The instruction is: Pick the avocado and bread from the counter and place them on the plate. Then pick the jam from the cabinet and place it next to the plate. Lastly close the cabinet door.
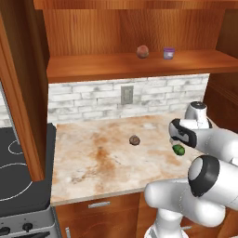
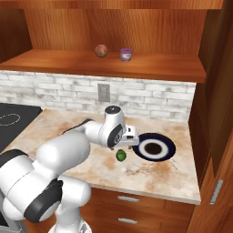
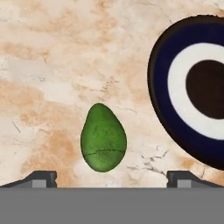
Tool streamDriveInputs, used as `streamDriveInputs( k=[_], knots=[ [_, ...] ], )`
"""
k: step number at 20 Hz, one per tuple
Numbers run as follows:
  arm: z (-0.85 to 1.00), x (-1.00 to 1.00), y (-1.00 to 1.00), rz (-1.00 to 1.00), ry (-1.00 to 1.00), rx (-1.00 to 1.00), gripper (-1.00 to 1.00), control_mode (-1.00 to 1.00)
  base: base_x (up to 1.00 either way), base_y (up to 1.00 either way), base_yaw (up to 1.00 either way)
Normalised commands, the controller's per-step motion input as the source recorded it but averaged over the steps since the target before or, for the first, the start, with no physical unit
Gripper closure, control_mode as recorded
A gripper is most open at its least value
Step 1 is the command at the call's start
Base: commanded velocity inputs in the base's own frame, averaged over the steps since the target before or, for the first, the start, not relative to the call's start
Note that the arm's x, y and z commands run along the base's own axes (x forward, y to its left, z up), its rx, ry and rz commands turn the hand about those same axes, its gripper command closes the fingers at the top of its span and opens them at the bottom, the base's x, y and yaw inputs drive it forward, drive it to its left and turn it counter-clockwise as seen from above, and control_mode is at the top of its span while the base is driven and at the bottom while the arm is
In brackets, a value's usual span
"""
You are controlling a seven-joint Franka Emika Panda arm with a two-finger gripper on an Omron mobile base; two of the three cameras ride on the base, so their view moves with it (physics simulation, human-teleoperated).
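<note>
The green avocado (image 3: 103, 138) lies on the marbled counter (image 3: 52, 65), just left of the plate (image 3: 159, 87) with its navy rim. My gripper (image 3: 113, 177) hangs over the avocado, open, with one fingertip (image 3: 41, 177) far out on each side and nothing held. From the base, the avocado (image 1: 178, 149) (image 2: 121, 155) peeks out below the hand, beside the plate (image 2: 170, 146). The grey-brown bread (image 1: 135, 140) sits alone mid-counter, to the hand's left. The purple jam (image 1: 168, 53) (image 2: 125, 54) stands on the cabinet shelf (image 1: 93, 67).
A reddish-brown ball (image 1: 142, 51) rests on the shelf beside the jam. An open cabinet door (image 1: 21, 93) hangs at the left and another (image 2: 218, 113) at the right. A black stovetop (image 1: 18, 172) borders the counter's left end. A brick wall with an outlet (image 1: 126, 94) lies behind.
</note>
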Motion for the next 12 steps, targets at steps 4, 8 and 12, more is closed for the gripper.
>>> streamDriveInputs(
  k=[4,8,12],
  knots=[
    [-0.5,0.08,0.13,0.0,0.11,0.04,-1.0,-1.0,0.0,0.0,0.0],
    [-0.75,0.15,0.02,0.0,0.1,0.0,-1.0,-1.0,0.0,0.0,0.0],
    [-0.57,0.18,0.0,0.0,0.02,0.0,-1.0,-1.0,0.0,0.0,0.0]
  ],
)
